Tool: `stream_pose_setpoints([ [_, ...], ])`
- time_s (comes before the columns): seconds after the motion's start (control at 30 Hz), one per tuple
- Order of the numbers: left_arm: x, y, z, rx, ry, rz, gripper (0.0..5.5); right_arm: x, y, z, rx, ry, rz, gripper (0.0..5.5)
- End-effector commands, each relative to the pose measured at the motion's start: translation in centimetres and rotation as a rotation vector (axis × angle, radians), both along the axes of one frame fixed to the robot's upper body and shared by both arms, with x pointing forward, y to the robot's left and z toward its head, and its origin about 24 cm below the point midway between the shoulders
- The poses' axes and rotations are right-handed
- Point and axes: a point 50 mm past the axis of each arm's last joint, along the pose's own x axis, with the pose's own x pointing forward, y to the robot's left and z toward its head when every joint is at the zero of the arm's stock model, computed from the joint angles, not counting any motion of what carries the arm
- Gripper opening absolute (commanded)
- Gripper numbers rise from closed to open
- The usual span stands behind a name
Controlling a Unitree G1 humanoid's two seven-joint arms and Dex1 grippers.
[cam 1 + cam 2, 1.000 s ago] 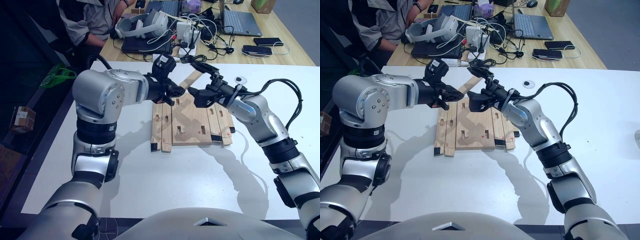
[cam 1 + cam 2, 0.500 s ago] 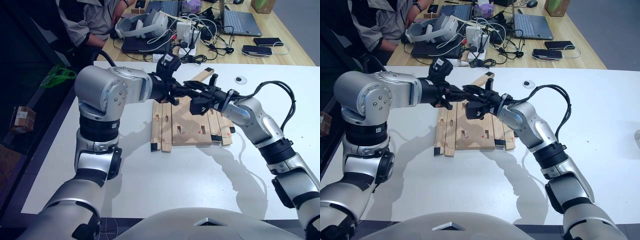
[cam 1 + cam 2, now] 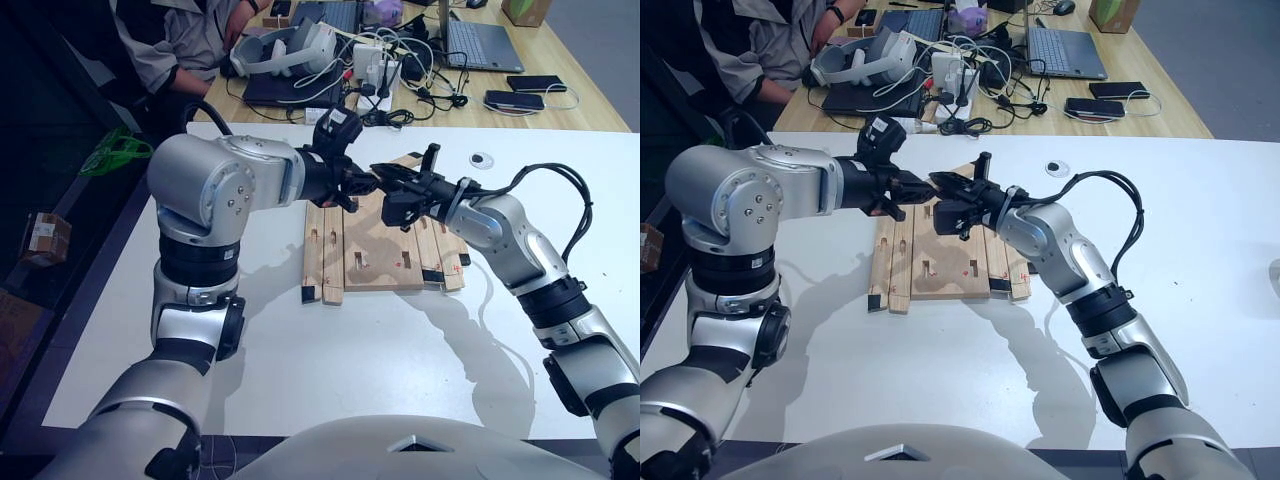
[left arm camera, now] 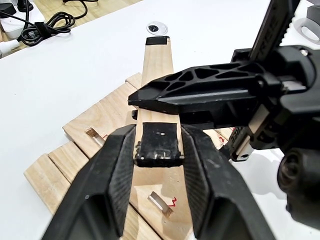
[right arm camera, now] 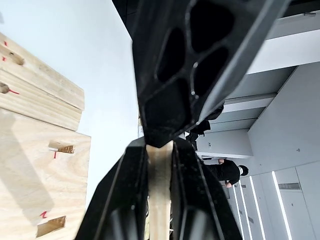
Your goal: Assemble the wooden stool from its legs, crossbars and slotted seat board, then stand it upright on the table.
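Left eye view, and the two arms are now joined at centre frame. Within the last second the right gripper [image 5: 159,150] has been closed on the wooden bar, nose to nose with the left gripper [image 4: 157,137]. The bar is held clear of the table [image 3: 300,400], above the upper edge of the seat board [image 3: 385,245]. Its black-capped near end is clenched between the left fingers, and the right fingers are clamped round the wood just beyond. A handover or shared regrip is judged to be under way, and nothing has yet been fitted into a slot. Now the count: one bar aloft and one wide seat board lying flat. Two narrow slats [image 3: 333,260] are laid against its left edge, and at least two further slats [image 3: 447,262] lie at its right edge, the exact number being hidden under the right arm. Two grippers are counted, both closed on the same bar.
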Motion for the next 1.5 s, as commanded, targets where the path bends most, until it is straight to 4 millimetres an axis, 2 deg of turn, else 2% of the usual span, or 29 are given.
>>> stream_pose_setpoints([
  [0.03, -0.3, -0.3, 1.3, -0.063, -0.087, -0.038, 1.3, -0.6, 0.0, -1.8, -0.017, 0.101, -0.008, 0.38],
  [0.3, -0.6, -0.1, 1.4, -0.06, -0.145, -0.056, 1.3, -0.3, -0.3, -1.9, 0.027, 0.125, -0.042, 0.38],
  [0.43, -0.1, 0.3, 1.5, -0.039, -0.17, 0.0, 1.3, -0.1, -0.8, -2.1, 0.067, 0.142, -0.075, 0.38],
  [0.47, 0.2, 0.5, 1.5, -0.043, -0.169, 0.021, 1.66, 0.0, -1.1, -2.0, 0.081, 0.145, -0.088, 0.38],
  [0.6, 0.9, 0.9, 2.3, -0.1, -0.219, 0.077, 1.83, 0.3, -2.5, -1.8, 0.144, 0.149, -0.147, 0.38],
  [0.7, 1.4, 1.1, 3.0, -0.155, -0.285, 0.135, 2.25, 0.2, -3.5, -1.8, 0.192, 0.165, -0.184, 0.38],
  [0.73, 1.6, 1.2, 3.4, -0.19, -0.333, 0.182, 2.39, 0.2, -4.0, -1.7, 0.246, 0.183, -0.214, 0.38],
  [0.83, 2.0, 2.0, 4.4, -0.288, -0.39, 0.278, 2.46, 0.7, -6.1, -0.3, 0.595, 0.304, -0.372, 0.38],
  [0.93, 2.2, 2.6, 4.1, -0.344, -0.397, 0.348, 2.46, 0.6, -7.2, 0.9, 0.904, 0.463, -0.398, 0.38],
  [1.03, 2.6, 2.8, 3.7, -0.335, -0.399, 0.395, 2.46, 0.1, -6.1, 2.4, 0.99, 0.58, -0.282, 0.38],
  [1.1, 3.1, 2.2, 3.8, -0.329, -0.405, 0.391, 2.46, -1.2, -4.5, 3.4, 0.991, 0.7, -0.098, 0.38],
  [1.17, 3.3, 0.7, 3.6, -0.308, -0.389, 0.329, 2.46, -2.8, -2.6, 3.7, 0.914, 0.787, 0.057, 0.38],
  [1.23, 2.8, -1.3, 2.7, -0.236, -0.353, 0.213, 2.46, -3.6, -1.2, 3.7, 0.874, 0.835, 0.133, 0.38],
  [1.33, 1.7, -3.2, 0.7, -0.102, -0.31, 0.088, 2.46, -3.6, -0.1, 3.4, 0.87, 0.854, 0.148, 0.38],
  [1.5, 1.0, -4.0, 0.9, -0.079, -0.33, 0.038, 2.46, -3.1, 0.6, 2.4, 0.859, 0.862, 0.107, 0.38],
])
